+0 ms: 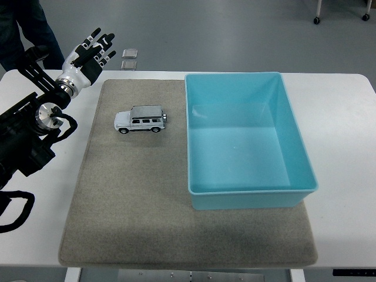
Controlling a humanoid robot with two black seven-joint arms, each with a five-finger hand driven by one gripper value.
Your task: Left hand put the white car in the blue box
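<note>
— Where do I stand with the left hand (89, 54)?

— I've got its fingers (103, 46) spread and straight, holding nothing, raised over the far left corner of the bench (41, 194). They point up and to the right, away from me.

— And the white car (140, 120)?

— It sits on the grey mat (135, 217), nearer to me than the fingers and off to their right, clearly apart from them. So as I read it, the reach goes down and right, back toward the near edge.

— How does it lie?

— Long axis runs left to right across the mat, nose toward the left edge, tail toward the blue box (247, 138). I'd judge the easiest grip comes from above, fingers closing across the narrow width over the roof, which means turning the wrist from where it points now.

— And the box?

— Just right of the car, open and empty, with a gap of mat between them. The right arm isn't in view, so the left is the only candidate, and the car sits on its side anyway.
</note>
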